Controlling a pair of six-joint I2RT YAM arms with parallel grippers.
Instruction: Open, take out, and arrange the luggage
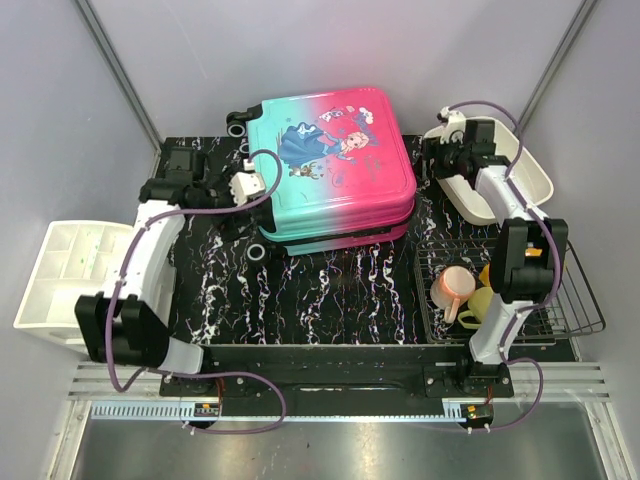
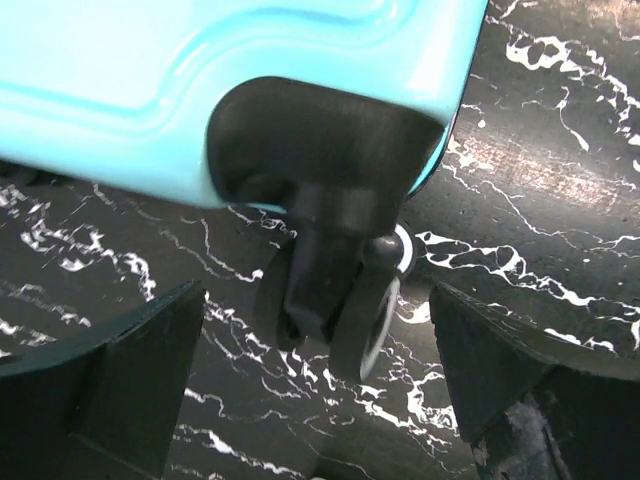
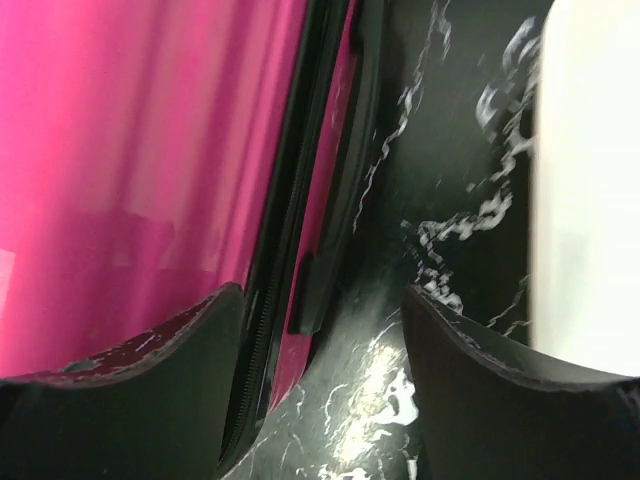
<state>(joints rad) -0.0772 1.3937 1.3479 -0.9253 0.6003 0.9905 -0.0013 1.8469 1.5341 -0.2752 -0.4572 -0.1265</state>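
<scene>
Suitcase (image 1: 335,165) shut, opening stage: left gripper (image 2: 318,335) gapes empty around a caster wheel (image 2: 362,315), right gripper (image 3: 320,300) hangs released over the zip seam (image 3: 285,200), which likely needs unzipping next.

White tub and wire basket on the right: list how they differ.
The white tub is solid-walled and oval; the wire basket is open black wire and rectangular. The tub sits at the back, beside the pink end of the luggage; the basket sits nearer the arm bases. The basket holds a pink cup; the tub's inside is partly hidden by the right arm. Both sit at the right of the table.
</scene>
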